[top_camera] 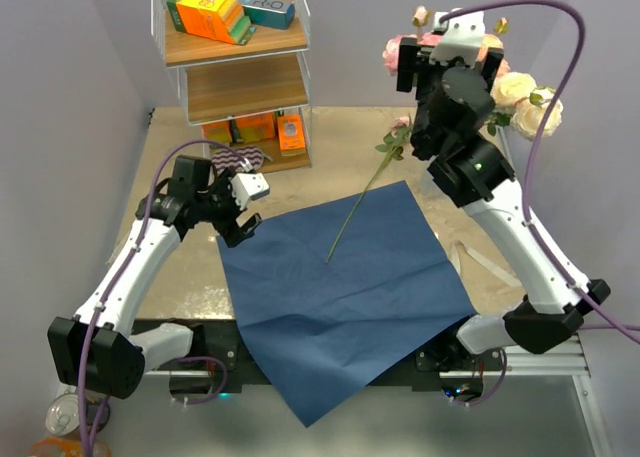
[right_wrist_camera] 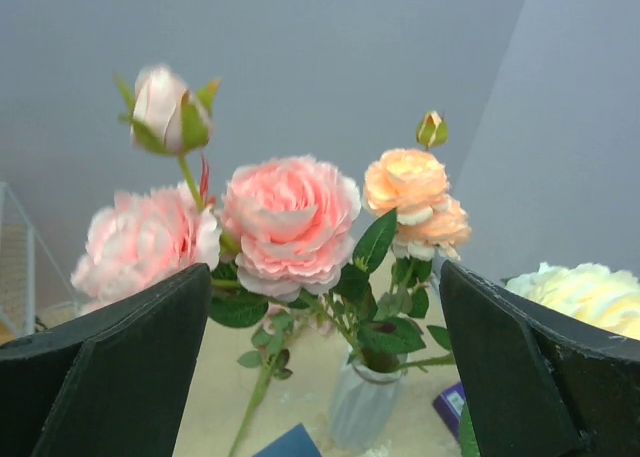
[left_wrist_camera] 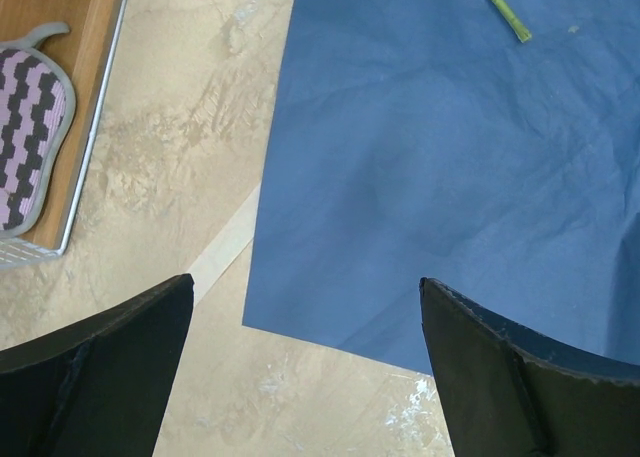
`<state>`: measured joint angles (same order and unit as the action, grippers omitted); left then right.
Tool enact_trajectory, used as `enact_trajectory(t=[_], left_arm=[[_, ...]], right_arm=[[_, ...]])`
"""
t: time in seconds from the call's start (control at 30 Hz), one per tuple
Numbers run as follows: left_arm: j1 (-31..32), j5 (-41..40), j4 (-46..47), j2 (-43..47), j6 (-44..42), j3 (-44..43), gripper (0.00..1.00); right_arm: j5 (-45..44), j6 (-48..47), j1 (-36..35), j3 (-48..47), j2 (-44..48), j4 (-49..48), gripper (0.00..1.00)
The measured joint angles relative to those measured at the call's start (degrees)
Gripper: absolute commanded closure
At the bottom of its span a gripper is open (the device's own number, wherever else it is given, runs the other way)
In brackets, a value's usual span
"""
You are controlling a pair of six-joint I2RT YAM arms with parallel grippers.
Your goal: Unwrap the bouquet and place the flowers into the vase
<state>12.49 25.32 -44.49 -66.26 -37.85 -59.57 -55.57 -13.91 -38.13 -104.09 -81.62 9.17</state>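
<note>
My right tool [right_wrist_camera: 325, 269] gapes wide before the flowers [right_wrist_camera: 290, 222] in the vase [right_wrist_camera: 362, 407], lower centre. My left tool [left_wrist_camera: 306, 280], also wide, hangs over the paper [left_wrist_camera: 450, 157] edge; one stem [top_camera: 360, 209] lies on it.

paper [top_camera: 340, 297] ctr on table [top_camera: 170, 177] | stem [top_camera: 360, 202] on paper | flowers [right_wrist_camera: 290, 222] in vase [right_wrist_camera: 362, 409] far r | shelf [top_camera: 240, 87] far l

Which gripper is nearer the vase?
Right. The right gripper is just in front of the vase; the left gripper hangs over the blue paper edge, across the table.
</note>
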Motion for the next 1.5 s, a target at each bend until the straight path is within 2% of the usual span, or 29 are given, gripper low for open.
enact_trajectory(t=[0.07, 0.17, 0.33, 0.43, 0.53, 0.63, 0.7, 0.8, 0.87, 0.93, 1.1, 1.3, 1.5], left_arm=[[0.0, -0.2, 0.1, 0.0, 0.3, -0.2, 0.0], [0.0, -0.3, 0.2, 0.0, 0.8, -0.2, 0.0], [0.0, -0.5, 0.3, 0.0, 0.8, -0.3, 0.0], [0.0, -0.6, 0.2, 0.0, 0.7, -0.5, 0.01], [0.0, -0.6, 0.7, 1.1, 1.1, -0.7, 0.01], [-0.1, -0.8, 3.0, 3.9, 2.7, -0.7, 0.01], [-0.1, -1.1, 4.8, 6.0, 4.0, -0.7, 0.01], [-0.3, -0.9, 6.5, 8.3, 5.4, -0.7, 0.0], [-0.6, 0.1, 6.5, 8.6, 5.7, -1.0, 0.0], [-0.8, 1.3, 6.4, 8.6, 5.7, -1.0, 0.01], [-0.8, 3.0, 4.8, 8.4, 5.0, -1.1, 0.01], [-0.9, 5.2, 2.7, 8.1, 3.5, -1.2, 0.0], [-0.9, 5.4, 2.3, 8.1, 1.8, -1.2, 0.0]], right_arm=[[1.2, -0.2, -1.2, -1.5, 1.1, 0.4, 0.01], [1.0, -4.6, -7.2, -1.6, 3.2, -1.9, 0.01], [-1.3, -17.6, -18.9, -1.6, 1.6, -13.5, 0.01], [-6.4, -28.5, -23.3, -4.3, -4.4, -22.9, 0.01], [-12.8, -38.1, -26.3, -16.9, -16.4, -29.3, 0.01], [-16.3, -40.2, -28.0, -24.2, -26.1, -29.2, 0.01], [-16.1, -33.0, -28.3, -24.7, -28.5, -20.0, 0.01], [-12.1, -15.5, -27.2, -22.6, -29.7, -1.9, 0.01], [-7.7, -3.4, -24.7, -16.6, -28.2, 6.1, 0.01], [-3.9, 8.0, -21.3, -6.4, -25.4, 12.7, 0.02], [1.6, 26.2, -10.9, 6.7, -27.2, 21.9, 0.14], [4.7, 38.6, -5.3, 10.8, -34.5, 26.1, 0.18], [6.1, 47.4, -2.6, 10.8, -39.7, 26.7, 0.29]])
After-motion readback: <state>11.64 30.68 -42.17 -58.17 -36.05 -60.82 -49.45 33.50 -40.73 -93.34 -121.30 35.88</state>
